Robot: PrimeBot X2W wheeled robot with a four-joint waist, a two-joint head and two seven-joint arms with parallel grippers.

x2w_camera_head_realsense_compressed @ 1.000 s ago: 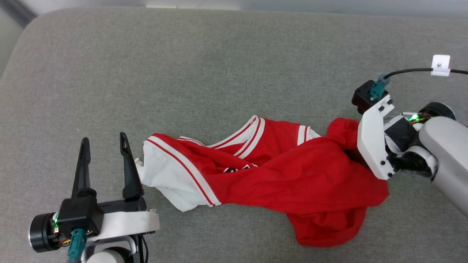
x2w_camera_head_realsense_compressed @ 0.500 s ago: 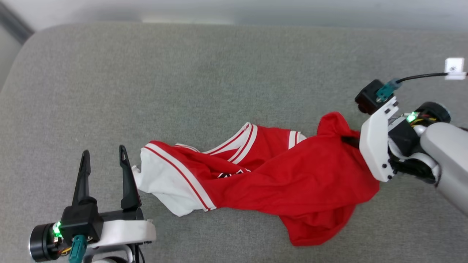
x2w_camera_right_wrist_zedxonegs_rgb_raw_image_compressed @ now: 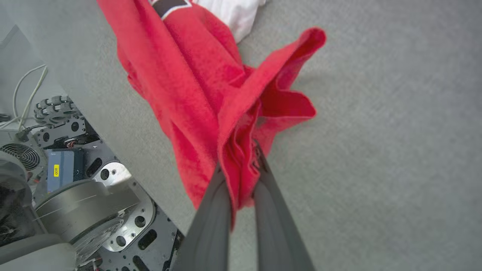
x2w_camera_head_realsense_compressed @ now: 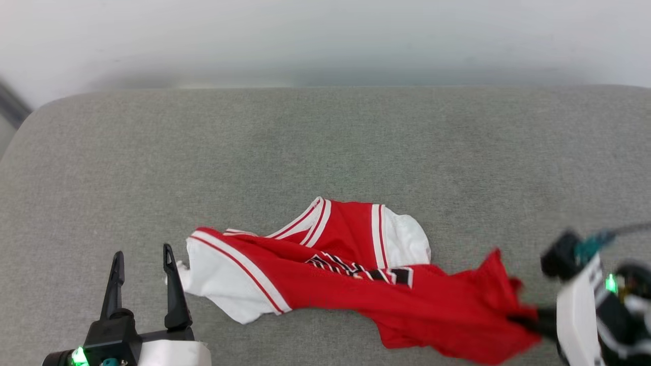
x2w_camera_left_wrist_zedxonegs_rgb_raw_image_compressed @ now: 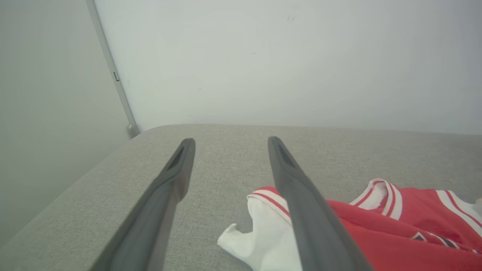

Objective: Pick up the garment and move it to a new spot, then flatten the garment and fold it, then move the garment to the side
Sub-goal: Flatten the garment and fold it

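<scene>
The right gripper (x2w_camera_right_wrist_zedxonegs_rgb_raw_image_compressed: pixel 239 162) has its two fingers clenched on a bunched fold of plain red cloth at one end of the garment (x2w_camera_head_realsense_compressed: pixel 356 284). From those fingertips the shirt trails away in a twisted rope across the grey cushion (x2w_camera_head_realsense_compressed: pixel 325 152), lettering half showing. At the far end, a white sleeve (x2w_camera_left_wrist_zedxonegs_rgb_raw_image_compressed: pixel 263 233) lies just beside the left gripper (x2w_camera_head_realsense_compressed: pixel 142 251). That gripper's fingers stand spread wide with nothing between them. To my eye the shirt is light, limp jersey that sags wherever it isn't held and has no stiffness to push against. The woven upholstery looks likely to drag on it, so lifting should go better than sliding. One pinch only stretches it into a strand. Flattening will probably need a second hold, and the sleeve or shoulder seam next to the open fingers looks the natural place, with the hem corners for spreading later. The cushion is broad, flat and bare beyond both sets of fingertips, with a plain pale wall (x2w_camera_left_wrist_zedxonegs_rgb_raw_image_compressed: pixel 263 56) behind it. Below the clenched fingers the cushion's edge drops to the robot's base (x2w_camera_right_wrist_zedxonegs_rgb_raw_image_compressed: pixel 75 210) and some cables.
</scene>
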